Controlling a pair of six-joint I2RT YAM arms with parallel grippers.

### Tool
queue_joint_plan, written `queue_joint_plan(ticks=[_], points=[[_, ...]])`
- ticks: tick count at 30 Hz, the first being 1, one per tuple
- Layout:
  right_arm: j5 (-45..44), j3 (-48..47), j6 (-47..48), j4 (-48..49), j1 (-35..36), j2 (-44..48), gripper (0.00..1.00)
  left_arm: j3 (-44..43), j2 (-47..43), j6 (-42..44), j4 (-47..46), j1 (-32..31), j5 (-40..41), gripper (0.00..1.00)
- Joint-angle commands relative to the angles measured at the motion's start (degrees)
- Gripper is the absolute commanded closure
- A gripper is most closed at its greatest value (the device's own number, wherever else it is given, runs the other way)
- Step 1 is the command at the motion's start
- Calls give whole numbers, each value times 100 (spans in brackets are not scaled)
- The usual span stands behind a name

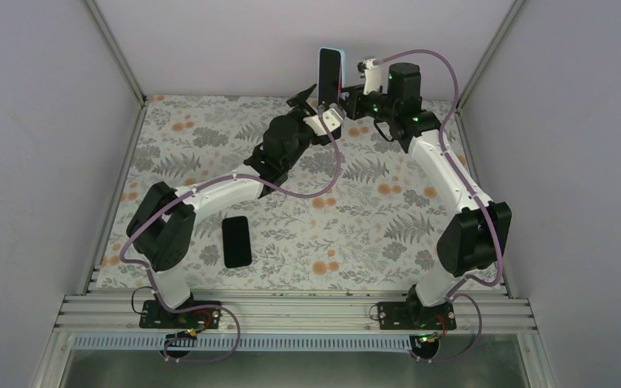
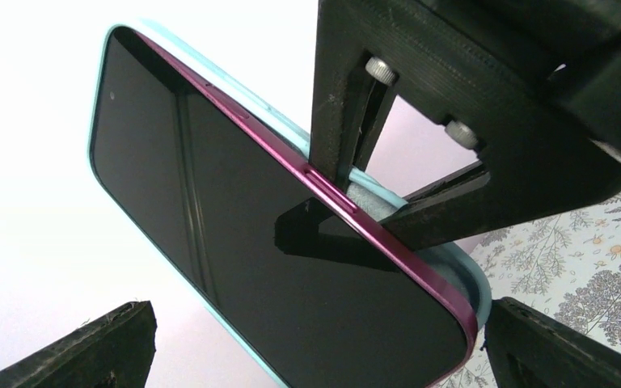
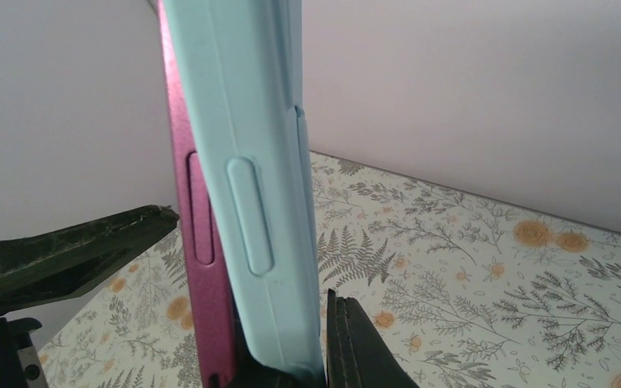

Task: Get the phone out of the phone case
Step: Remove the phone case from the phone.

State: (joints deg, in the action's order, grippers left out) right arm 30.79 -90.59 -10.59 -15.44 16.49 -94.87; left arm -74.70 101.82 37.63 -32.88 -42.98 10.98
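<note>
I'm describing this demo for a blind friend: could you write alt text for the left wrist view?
A dark-screened phone with a magenta rim sits in a pale teal case, clamped at one edge by the black right gripper. The left gripper is open, its fingers at the bottom corners; white wall behind, floral tablecloth at right.
</note>
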Motion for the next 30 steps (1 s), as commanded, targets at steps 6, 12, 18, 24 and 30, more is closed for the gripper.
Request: queue_joint_plan(ticks=[6, 12, 18, 24, 30], points=[[-10, -64, 123, 367, 49, 221, 97, -12, -154, -219, -64, 89, -90, 0], [42, -90, 110, 376, 48, 146, 97, -2, -341, -477, 337, 106, -508, 0], [42, -43, 128, 404, 57, 202, 97, -31, -292, -476, 268, 123, -405, 0], [57, -30, 135, 412, 57, 223, 97, -259, -38, -356, 164, 134, -116, 0], [68, 12, 140, 423, 56, 228, 97, -142, -50, -330, -199, 128, 243, 0]])
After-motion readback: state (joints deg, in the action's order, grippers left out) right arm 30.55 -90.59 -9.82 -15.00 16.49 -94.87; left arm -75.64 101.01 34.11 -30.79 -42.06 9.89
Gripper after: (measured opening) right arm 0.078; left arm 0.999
